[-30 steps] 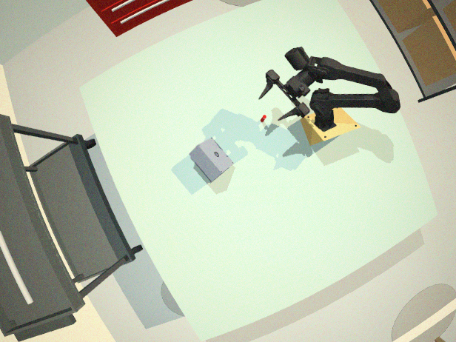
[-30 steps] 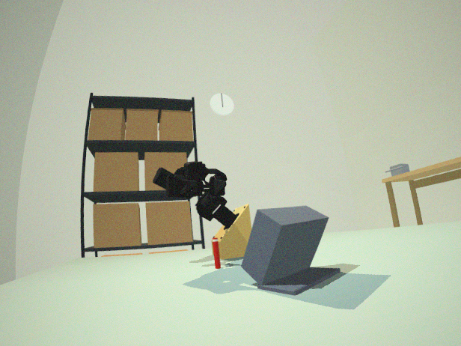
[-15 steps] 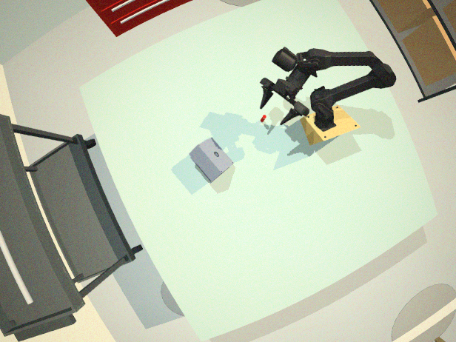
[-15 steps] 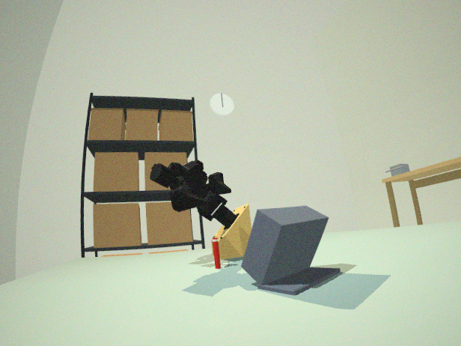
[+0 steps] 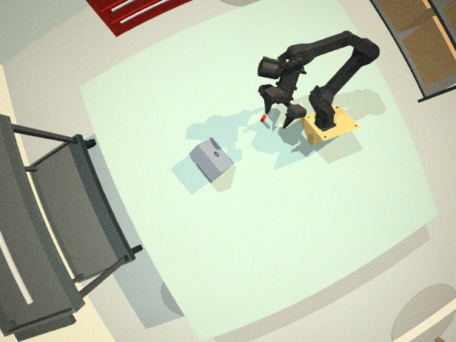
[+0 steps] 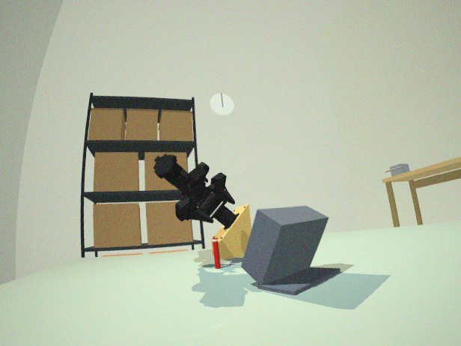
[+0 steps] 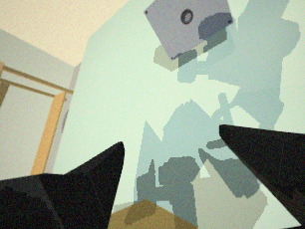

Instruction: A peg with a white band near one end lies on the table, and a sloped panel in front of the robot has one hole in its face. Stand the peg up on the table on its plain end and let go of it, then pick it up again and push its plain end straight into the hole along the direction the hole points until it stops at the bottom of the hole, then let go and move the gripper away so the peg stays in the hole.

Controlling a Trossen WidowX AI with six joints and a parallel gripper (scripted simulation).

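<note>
The red peg (image 5: 263, 118) (image 6: 216, 253) stands upright on the table, its white band near the top in the exterior view. It does not show in the wrist view. My gripper (image 5: 275, 120) (image 6: 223, 213) (image 7: 170, 137) is open and empty, tilted, with its fingertips above the peg's height and clear of it. The grey sloped panel (image 5: 223, 161) (image 7: 165, 25) stands beyond the peg, away from the arm's base. Its hole (image 5: 216, 154) (image 7: 186, 16) is empty; the exterior view shows only the back and sides of the panel's block (image 6: 295, 245).
The yellow base mount (image 5: 342, 123) (image 6: 237, 236) of the arm is on the far side of the peg from the panel. A thin foot plate (image 6: 299, 286) lies under the panel's block. A dark bench, shelves with boxes and a red cabinet stand off the table.
</note>
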